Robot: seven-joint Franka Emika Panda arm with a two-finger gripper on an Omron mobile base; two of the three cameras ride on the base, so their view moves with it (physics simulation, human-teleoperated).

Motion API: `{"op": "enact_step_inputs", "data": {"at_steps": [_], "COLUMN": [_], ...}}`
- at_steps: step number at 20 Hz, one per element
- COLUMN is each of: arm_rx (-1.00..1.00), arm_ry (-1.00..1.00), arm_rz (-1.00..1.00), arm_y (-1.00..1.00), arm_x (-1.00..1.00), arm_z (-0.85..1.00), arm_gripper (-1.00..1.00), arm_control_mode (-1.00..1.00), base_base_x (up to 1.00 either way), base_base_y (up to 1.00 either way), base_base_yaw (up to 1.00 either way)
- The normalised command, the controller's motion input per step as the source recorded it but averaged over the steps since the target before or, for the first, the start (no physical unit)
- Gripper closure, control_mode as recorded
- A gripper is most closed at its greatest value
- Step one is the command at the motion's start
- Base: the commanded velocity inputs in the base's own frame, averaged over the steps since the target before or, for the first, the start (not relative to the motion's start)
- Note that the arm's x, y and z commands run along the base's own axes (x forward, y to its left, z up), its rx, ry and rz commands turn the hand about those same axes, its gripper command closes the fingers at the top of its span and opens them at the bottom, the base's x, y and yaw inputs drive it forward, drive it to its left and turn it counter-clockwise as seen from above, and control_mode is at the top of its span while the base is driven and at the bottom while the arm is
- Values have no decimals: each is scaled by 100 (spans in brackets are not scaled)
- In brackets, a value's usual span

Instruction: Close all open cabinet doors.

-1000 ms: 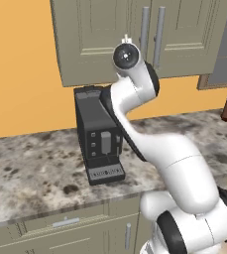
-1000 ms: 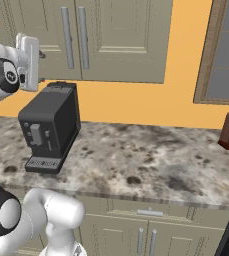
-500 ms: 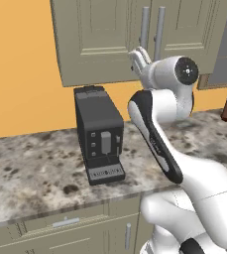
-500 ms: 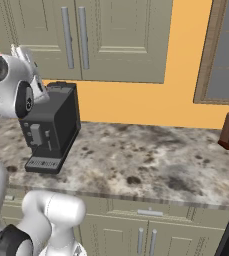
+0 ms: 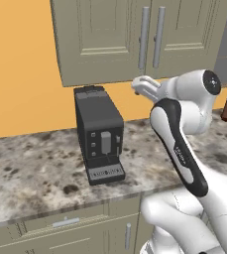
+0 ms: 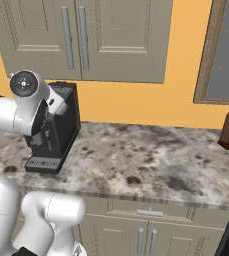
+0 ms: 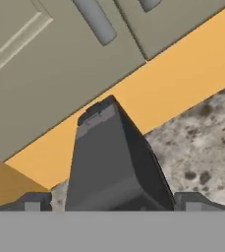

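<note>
My pincer point(image 7: 112, 199) stands wide apart, gripping nothing — the coffee machine point(image 7: 115, 162) sits dead ahead. The cabinet doors point(image 7: 60, 59) lie flush at twelve o'clock, bar handles point(image 5: 150, 35) side by side.

Two tall grey-beige cabinet doors point(image 5: 140, 34) are being seen hanging side by side on the orange wall, both lying flush and shut, their long silver bar handles point(image 5: 151, 37) standing upright just beside the centre seam.

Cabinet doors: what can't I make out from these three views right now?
- Cabinet doors: tops cut off by the upper edge in both base views; hand view catches a lower corner.
- Coffee machine: front partly hidden by the arm in right base view.
- Claw: fingertips barely rise above the grey band, hand view.
</note>
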Motion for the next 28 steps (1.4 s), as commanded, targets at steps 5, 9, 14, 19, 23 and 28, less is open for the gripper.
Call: {"op": "enact_step_inputs", "data": {"at_steps": [5,9,14,19,23,28], "arm_rx": [-50,-32,0,0,0,0], "arm_ry": [18,14,0,0,0,0], "arm_rz": [15,13,0,0,0,0], "arm_y": [-7,-12,0,0,0,0], "arm_x": [-14,-16,0,0,0,0], "arm_z": [-22,-22,0,0,0,0], "arm_gripper": [-100,-100,-100,-100,-100,-100], "arm_control_mode": [-100,-100,-100,-100,-100,-100], "base_base_x": [0,0,0,0,0,0], "base_base_y": [0,0,0,0,0,0], "base_base_yaw": [0,0,0,0,0,0]}}
